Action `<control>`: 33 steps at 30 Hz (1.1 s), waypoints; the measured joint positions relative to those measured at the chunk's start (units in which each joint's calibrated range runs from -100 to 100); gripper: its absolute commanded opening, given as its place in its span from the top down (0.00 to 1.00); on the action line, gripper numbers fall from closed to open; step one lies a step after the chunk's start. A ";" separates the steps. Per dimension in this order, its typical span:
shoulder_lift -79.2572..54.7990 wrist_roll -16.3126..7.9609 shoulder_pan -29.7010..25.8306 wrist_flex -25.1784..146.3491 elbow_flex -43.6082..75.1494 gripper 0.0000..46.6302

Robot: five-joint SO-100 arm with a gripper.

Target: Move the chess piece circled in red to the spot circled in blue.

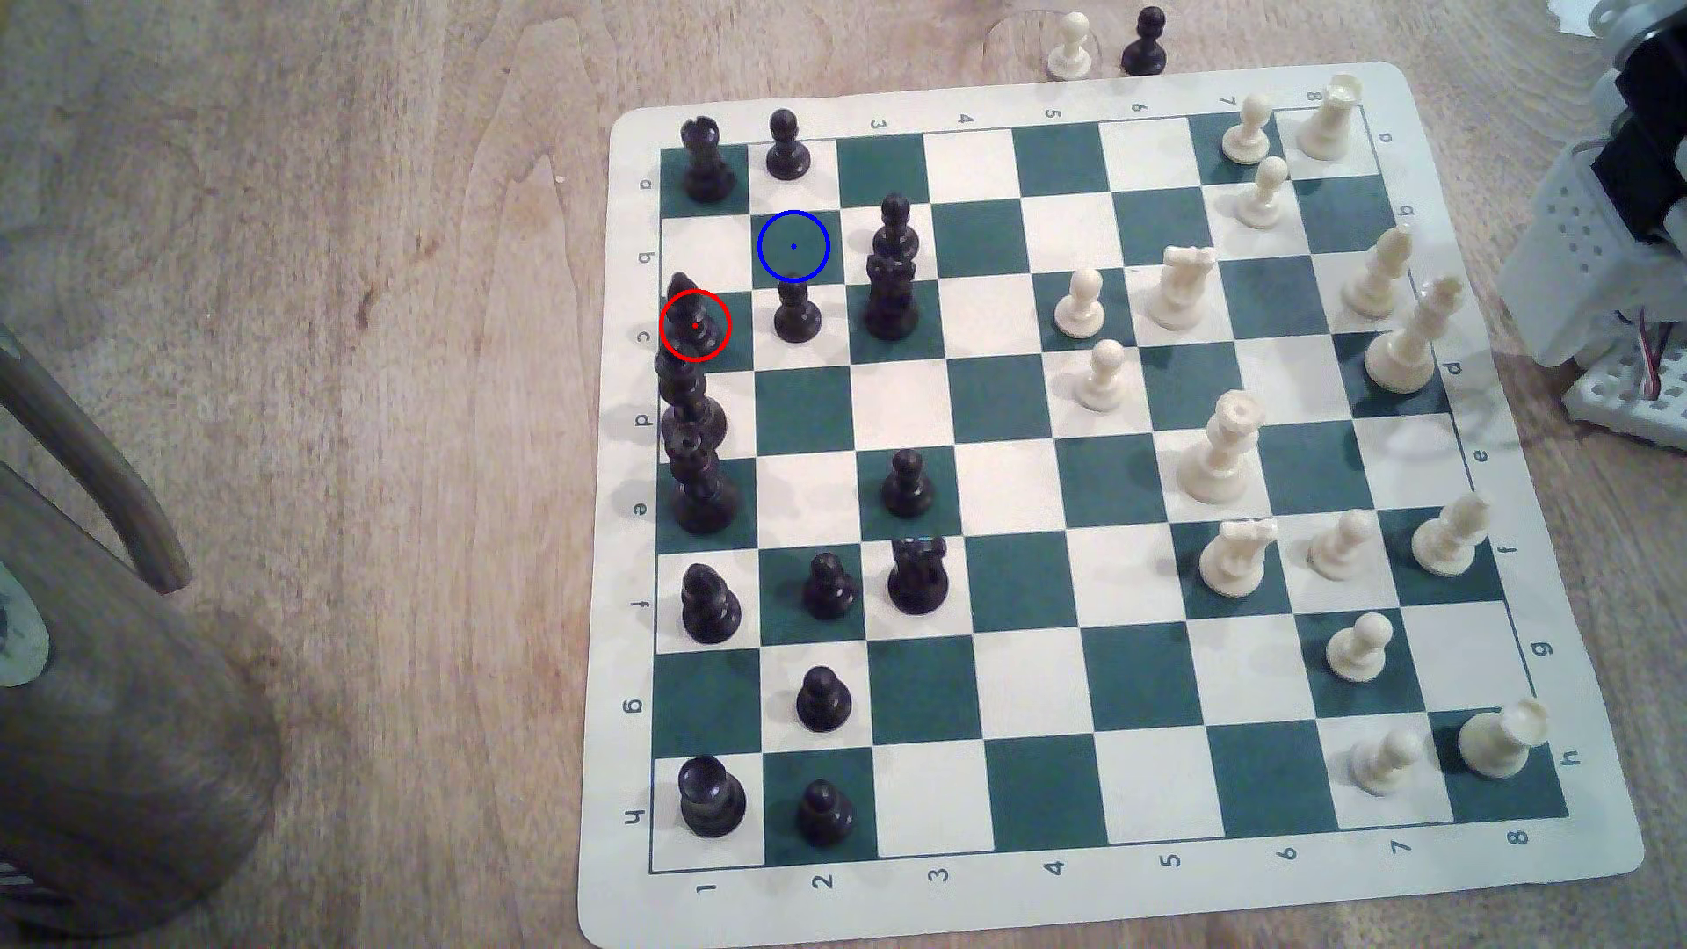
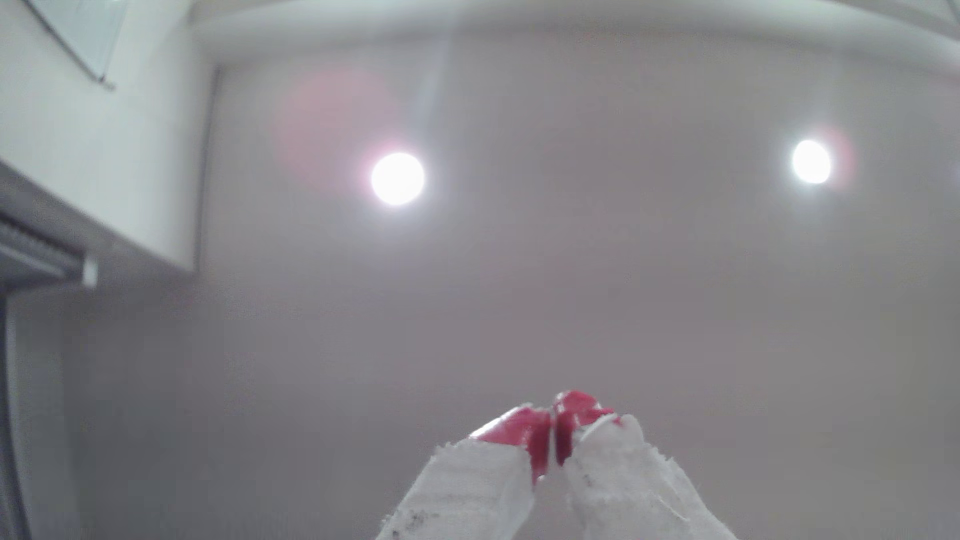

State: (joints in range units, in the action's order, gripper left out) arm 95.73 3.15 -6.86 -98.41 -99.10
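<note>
the pincer (image 2: 553,415) points up at the ceiling, red tips pressed together, gripping nothing. the black bishop (image 1: 691,315) stands on its red-ringed square, well apart from it.

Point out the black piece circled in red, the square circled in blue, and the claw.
Red-circled black piece (image 1: 691,319): exterior view, on its body.
Blue-circled square (image 1: 793,246): exterior view, on the bare green centre.
Claw (image 2: 553,415): wrist view, where the red tips meet.
</note>
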 measured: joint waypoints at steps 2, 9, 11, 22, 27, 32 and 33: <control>0.00 0.00 -1.84 2.71 0.00 1.00; 0.00 0.49 -1.92 24.38 0.00 1.00; 0.00 0.29 1.55 32.11 0.00 1.00; -0.34 -3.08 16.45 80.72 -0.09 1.00; -0.34 -2.83 18.29 86.69 -0.09 1.00; -0.59 -1.66 19.69 97.29 0.63 0.99; -1.34 -1.51 19.40 100.56 2.17 0.98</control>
State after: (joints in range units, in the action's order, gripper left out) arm 94.39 1.64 12.54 2.15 -96.93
